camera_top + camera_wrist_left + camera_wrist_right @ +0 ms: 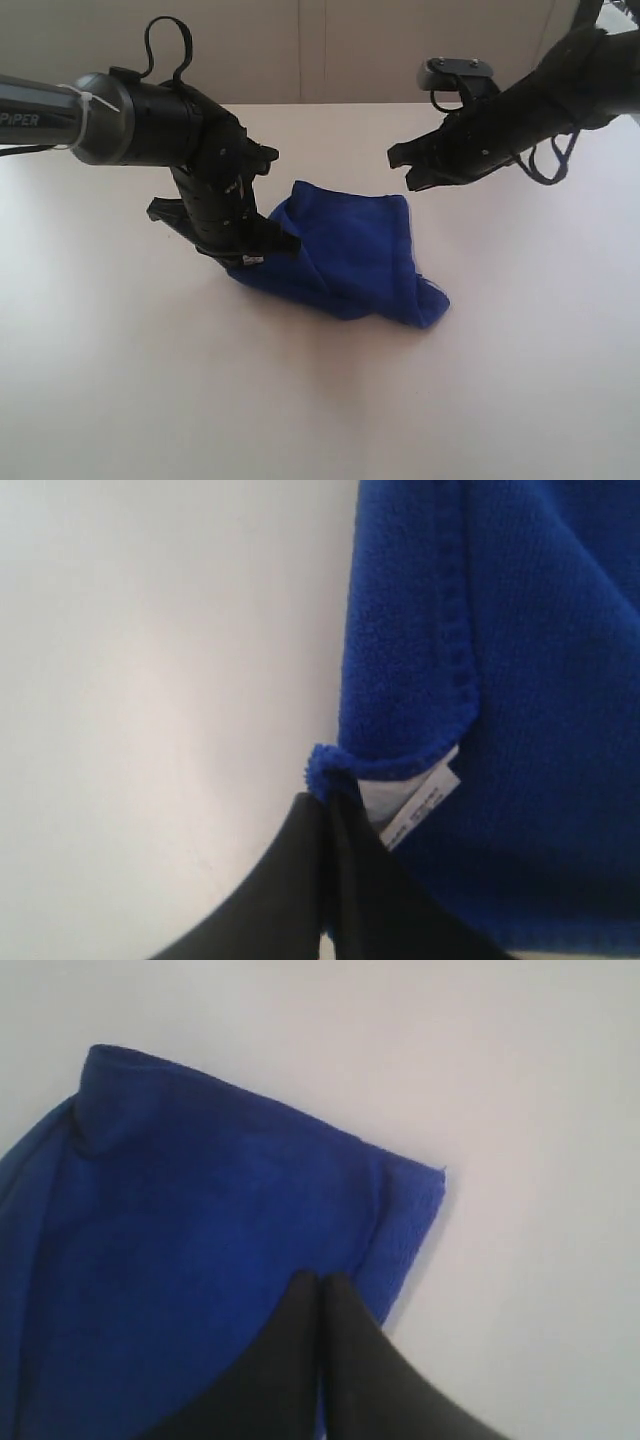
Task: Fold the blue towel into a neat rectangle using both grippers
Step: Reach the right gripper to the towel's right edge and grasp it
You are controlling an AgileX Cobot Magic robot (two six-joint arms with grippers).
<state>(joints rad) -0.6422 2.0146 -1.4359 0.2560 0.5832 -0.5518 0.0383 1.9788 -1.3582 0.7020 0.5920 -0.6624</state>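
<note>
Pinching the tagged corner of the crumpled royal-blue microfibre towel [350, 255], our black left gripper [285, 243] has its jaws closed on the cloth. We see the towel bunched on the pale surface [150, 380]. Our black right gripper [322, 1280] hovers above it, jaws closed and empty.

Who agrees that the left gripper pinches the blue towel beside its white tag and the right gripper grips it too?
The right gripper grips nothing: the exterior view shows it shut above the towel. The left gripper does pinch beside the tag.
</note>
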